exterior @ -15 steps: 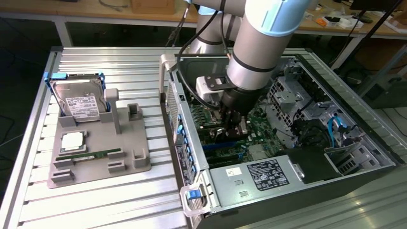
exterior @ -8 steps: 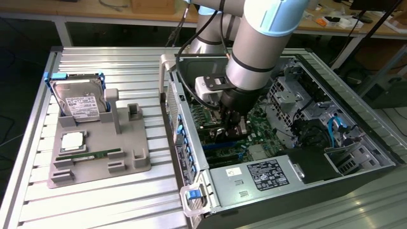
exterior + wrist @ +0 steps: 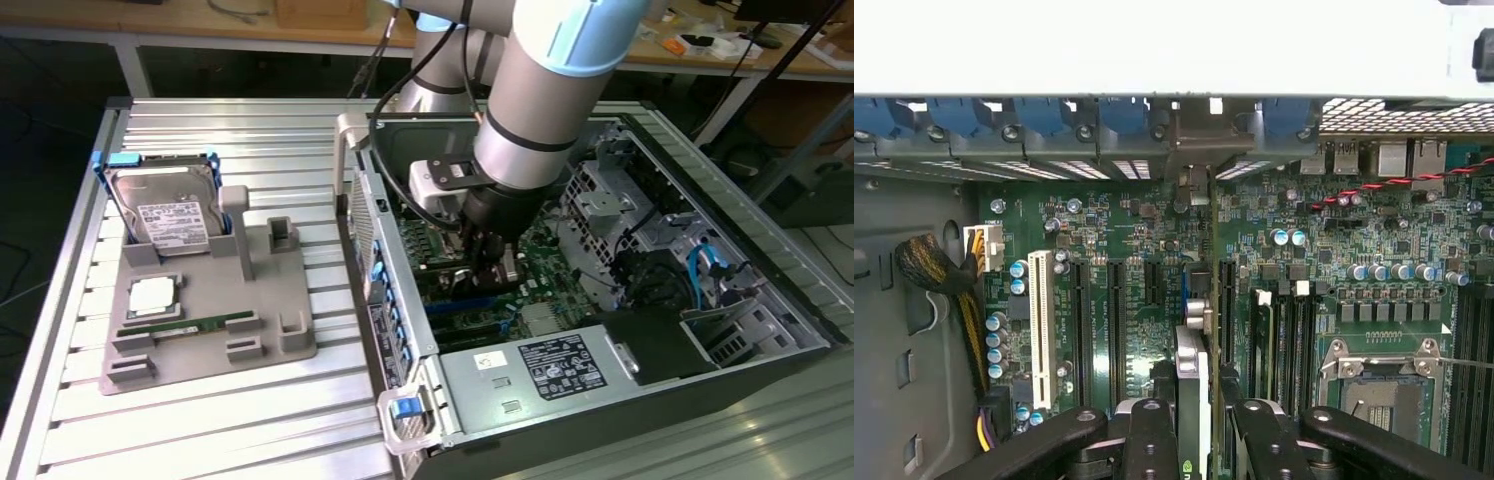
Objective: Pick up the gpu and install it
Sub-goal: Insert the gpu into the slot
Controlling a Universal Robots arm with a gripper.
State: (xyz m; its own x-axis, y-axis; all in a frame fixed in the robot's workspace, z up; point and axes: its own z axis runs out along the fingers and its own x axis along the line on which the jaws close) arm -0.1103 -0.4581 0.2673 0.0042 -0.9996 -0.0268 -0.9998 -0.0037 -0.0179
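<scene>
GPU [image 3: 1192, 375] first — we see it edge-on, pinched between the fingers of our gripper [image 3: 1194, 425], jaws closed narrowly on the card. It stands upright over the motherboard [image 3: 1414, 255] inside the open computer case [image 3: 400, 300], among the expansion slots beside the white slot [image 3: 1040, 315] — whether seated, we cannot tell.

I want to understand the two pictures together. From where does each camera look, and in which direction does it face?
Exterior view: off the arm, high, looking down on the table and the open computer case; the arm and gripper reach inside.
Wrist view: on the wrist, facing the motherboard; the gripper's fingers clamp the gpu, seen edge-on.
Shared: gripper, motherboard, the case's blue slot clips.
</scene>
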